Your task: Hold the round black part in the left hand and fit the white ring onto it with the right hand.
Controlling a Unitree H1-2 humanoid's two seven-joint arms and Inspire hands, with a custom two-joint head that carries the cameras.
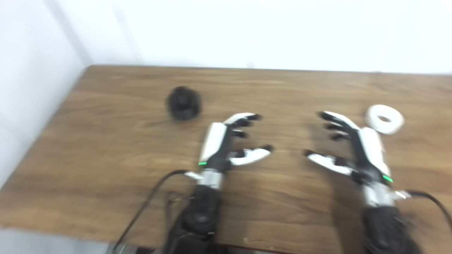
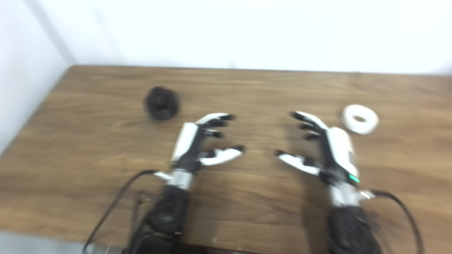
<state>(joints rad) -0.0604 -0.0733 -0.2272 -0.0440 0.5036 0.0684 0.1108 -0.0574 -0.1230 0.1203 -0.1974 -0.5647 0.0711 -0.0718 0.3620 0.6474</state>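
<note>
The round black part (image 1: 183, 103) lies on the wooden table (image 1: 106, 158), left of centre and toward the back. My left hand (image 1: 229, 141) hovers to its right and nearer to me, open, fingers apart and holding nothing. The white ring (image 1: 384, 119) lies flat on the right side of the table. My right hand (image 1: 348, 146) is just left of the ring and slightly nearer, open and empty as well. Both hands face each other with palms inward. The picture is blurred.
White walls close the scene behind the table's far edge (image 1: 247, 68) and on the left. Black cables (image 1: 144, 206) run from both wrists over the front of the table. The table's front edge (image 1: 53, 231) shows at the bottom left.
</note>
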